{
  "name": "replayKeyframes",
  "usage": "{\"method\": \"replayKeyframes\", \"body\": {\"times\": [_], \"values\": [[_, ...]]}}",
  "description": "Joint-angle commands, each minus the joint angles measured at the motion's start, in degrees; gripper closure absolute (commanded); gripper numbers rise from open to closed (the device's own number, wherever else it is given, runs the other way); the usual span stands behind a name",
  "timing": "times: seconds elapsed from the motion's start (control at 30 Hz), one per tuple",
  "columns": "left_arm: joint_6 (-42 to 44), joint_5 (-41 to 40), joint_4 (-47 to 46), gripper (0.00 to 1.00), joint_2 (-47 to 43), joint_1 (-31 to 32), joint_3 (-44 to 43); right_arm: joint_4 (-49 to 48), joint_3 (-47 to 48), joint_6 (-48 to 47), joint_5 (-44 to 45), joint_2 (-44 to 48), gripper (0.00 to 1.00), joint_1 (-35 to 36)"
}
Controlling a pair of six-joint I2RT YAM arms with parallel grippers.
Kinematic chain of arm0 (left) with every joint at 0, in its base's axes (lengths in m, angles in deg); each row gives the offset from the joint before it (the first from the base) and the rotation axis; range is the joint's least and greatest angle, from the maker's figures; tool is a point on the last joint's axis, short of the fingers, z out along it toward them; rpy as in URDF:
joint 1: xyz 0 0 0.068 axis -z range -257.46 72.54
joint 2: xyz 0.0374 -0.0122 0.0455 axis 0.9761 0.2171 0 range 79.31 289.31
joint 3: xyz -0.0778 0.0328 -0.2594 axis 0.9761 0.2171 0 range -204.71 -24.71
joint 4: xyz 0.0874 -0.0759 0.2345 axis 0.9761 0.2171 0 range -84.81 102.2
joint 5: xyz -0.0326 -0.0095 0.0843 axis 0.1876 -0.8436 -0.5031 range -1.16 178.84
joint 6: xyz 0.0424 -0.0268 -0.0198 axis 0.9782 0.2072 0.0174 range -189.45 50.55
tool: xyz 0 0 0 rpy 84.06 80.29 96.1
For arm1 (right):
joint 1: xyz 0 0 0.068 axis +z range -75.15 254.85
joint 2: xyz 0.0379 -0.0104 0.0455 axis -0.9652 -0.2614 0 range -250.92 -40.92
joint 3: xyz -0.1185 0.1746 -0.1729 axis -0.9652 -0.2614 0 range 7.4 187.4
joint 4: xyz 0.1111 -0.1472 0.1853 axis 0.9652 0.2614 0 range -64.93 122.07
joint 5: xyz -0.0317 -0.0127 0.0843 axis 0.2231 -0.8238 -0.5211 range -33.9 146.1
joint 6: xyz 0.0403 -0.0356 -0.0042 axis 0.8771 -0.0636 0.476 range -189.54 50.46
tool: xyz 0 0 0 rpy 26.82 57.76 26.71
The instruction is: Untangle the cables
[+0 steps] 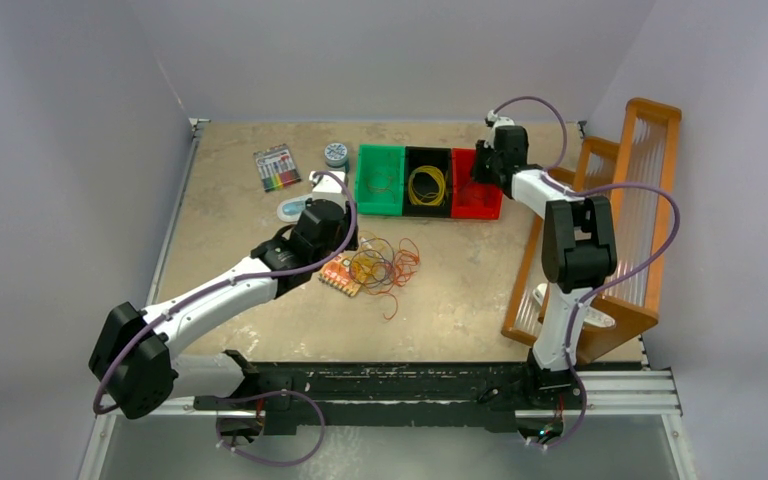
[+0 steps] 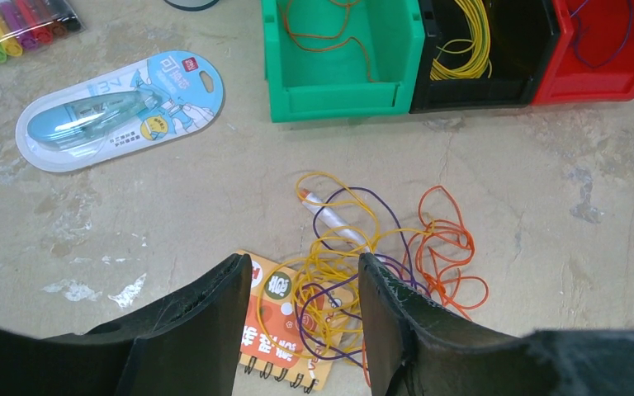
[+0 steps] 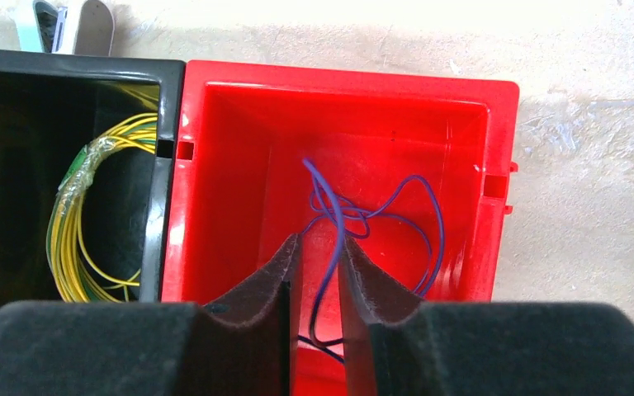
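A loose tangle of yellow, purple and orange cables (image 1: 385,262) (image 2: 363,247) lies mid-table, partly over a small orange notepad (image 2: 276,330). My left gripper (image 2: 305,264) (image 1: 338,255) hovers open just above it, with the yellow and purple loops showing between its fingers. My right gripper (image 3: 319,243) (image 1: 478,170) is over the red bin (image 3: 338,73). Its jaws stand slightly apart, and a purple cable (image 3: 380,210) hangs loose through the gap into the bin. A yellow coil (image 3: 74,231) fills the black bin (image 2: 537,78). The green bin (image 2: 343,91) holds an orange cable (image 2: 322,33).
A white pen (image 2: 330,216) lies under the tangle. A blue correction-tape pack (image 2: 115,111) and a set of markers (image 2: 16,29) lie to the far left, with a tape roll (image 1: 335,153) behind them. A wooden rack (image 1: 630,220) stands along the right edge.
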Motion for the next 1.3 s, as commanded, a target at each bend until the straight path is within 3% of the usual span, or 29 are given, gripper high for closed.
{"method": "replayKeyframes", "body": {"times": [0.0,0.37,0.43,0.53,0.67,0.8,1.27], "values": [[0.16,0.4,-0.56,0.5,0.0,-0.19,-2.53,0.17,2.99,-1.44,0.75,1.94,0.72,-0.2],[0.25,0.67,-0.45,0.5,-0.11,-0.26,-2.88,0.59,2.64,-1.92,1.38,8.6,0.51,-0.11],[0.26,0.72,-0.43,0.5,-0.03,-0.22,-2.95,0.72,2.5,-2.02,1.37,9.63,0.44,-0.11],[0.38,0.68,-0.25,0.5,-0.07,-0.23,-3.1,0.9,2.38,-1.98,1.37,11.05,0.42,-0.11],[0.35,0.53,-0.18,0.5,-0.24,-0.23,-3.07,0.69,2.1,-1.98,2.05,12.99,0.42,-0.11],[0.34,0.75,-0.27,0.5,-0.14,-0.23,-3.2,-0.41,2.03,-1.98,3.07,12.93,0.52,-0.11],[0.6,0.54,0.25,0.5,-0.32,-0.21,-3.22,3.48,11.67,-2.66,5.35,1.92,0.61,-0.02]]}}
